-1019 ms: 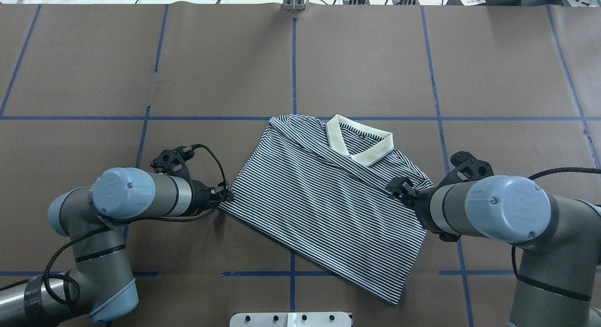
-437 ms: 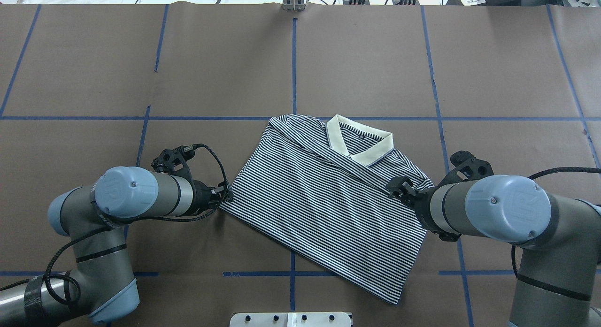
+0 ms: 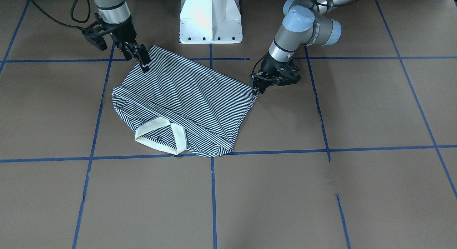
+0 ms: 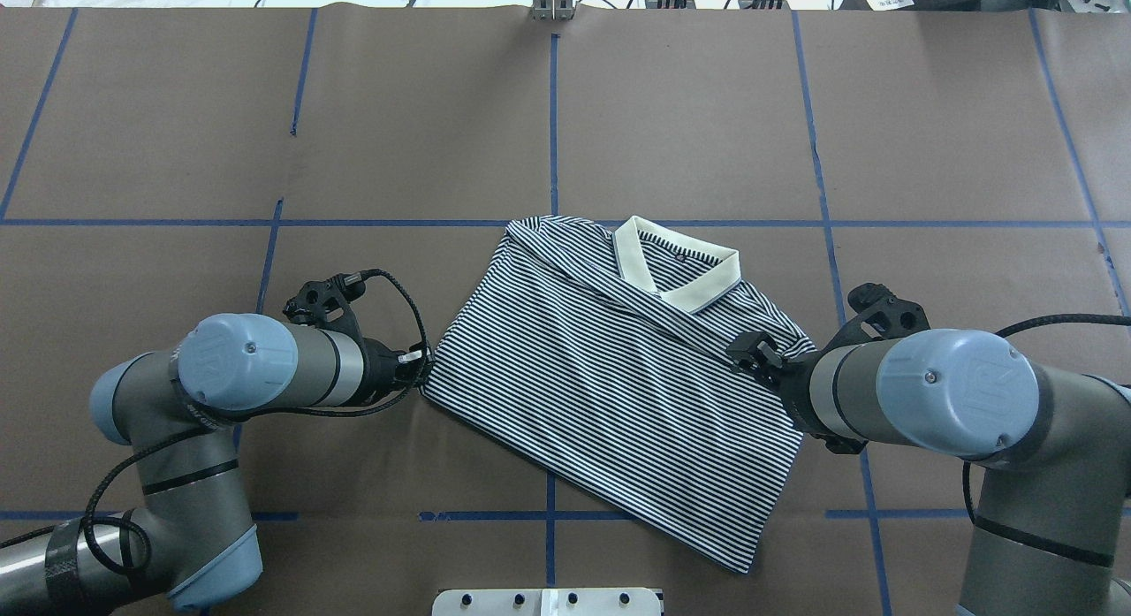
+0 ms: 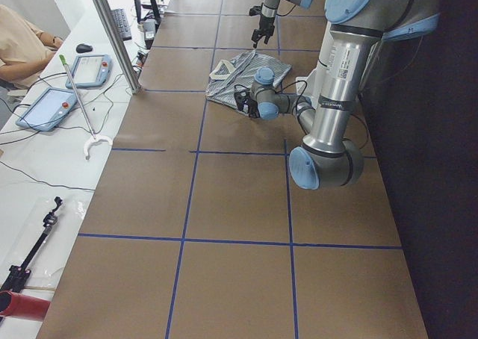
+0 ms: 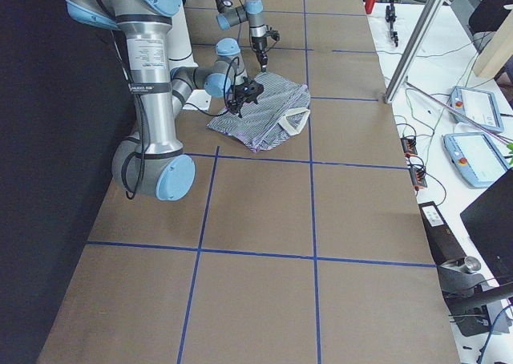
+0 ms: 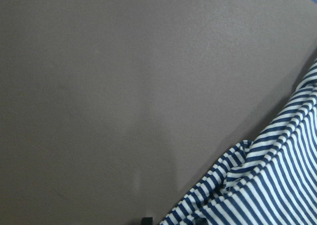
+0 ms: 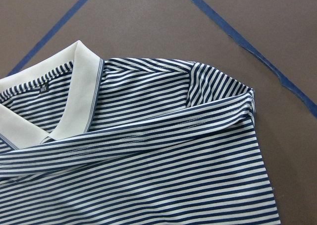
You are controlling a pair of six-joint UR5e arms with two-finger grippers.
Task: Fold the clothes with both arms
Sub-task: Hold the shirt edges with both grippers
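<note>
one polo shirt (image 4: 610, 377) lies on the brown tabletop (image 4: 398, 139) between two hands: left hand (image 4: 419, 367) closing on its corner, right hand (image 4: 747, 354) on its edge, grip impossible to tell.

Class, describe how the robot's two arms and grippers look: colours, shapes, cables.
Both the left arm and right arm are grey metal tubes with pale blue rounded joint caps. The left gripper and right gripper are black; black braided cables trail along both arms.
</note>
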